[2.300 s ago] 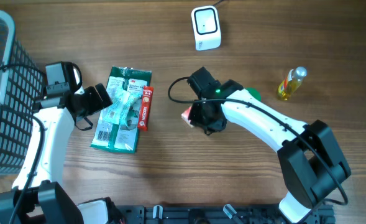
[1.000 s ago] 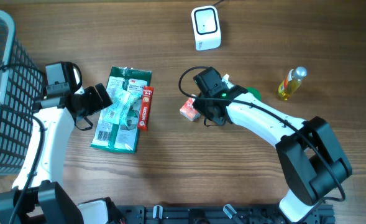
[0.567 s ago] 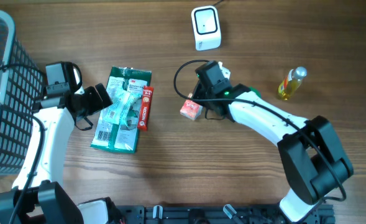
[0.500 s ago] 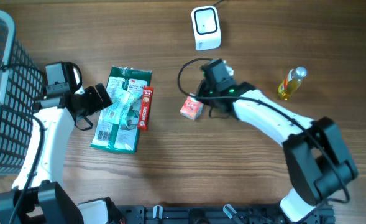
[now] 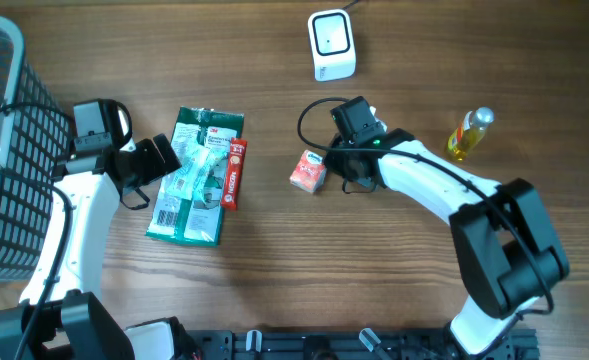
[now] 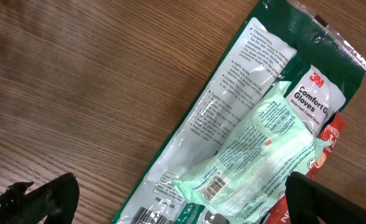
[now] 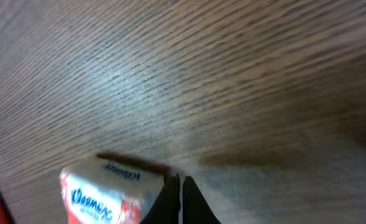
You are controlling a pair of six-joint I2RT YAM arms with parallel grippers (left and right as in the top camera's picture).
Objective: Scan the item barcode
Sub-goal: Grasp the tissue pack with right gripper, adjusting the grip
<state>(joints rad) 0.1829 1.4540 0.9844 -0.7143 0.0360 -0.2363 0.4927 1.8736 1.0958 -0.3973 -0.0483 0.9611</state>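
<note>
Tissue pack [image 7: 105,194]: bottom cropped in wrist view, just beside right gripper [image 7: 178,188], jaws pressed together, empty. Left gripper [image 6: 179,199]: spread wide over glove packet [image 6: 232,124], holding nothing, tips cropped.

The green glove pack [image 6: 189,137] carries a white label [image 6: 316,96] reading "3M" in red and "Comfort G… Gloves" in dark letters, the second word cut off at the label's right edge, a pale green pouch [image 6: 257,155] lying on top. That pouch bears a barcode [image 6: 215,185] and fine print too small to read. The tissue pack [image 7: 105,196] shows "Kleenex" in blue script. White lettering on the red packet [image 6: 324,146] reads "NESCAFE".
</note>
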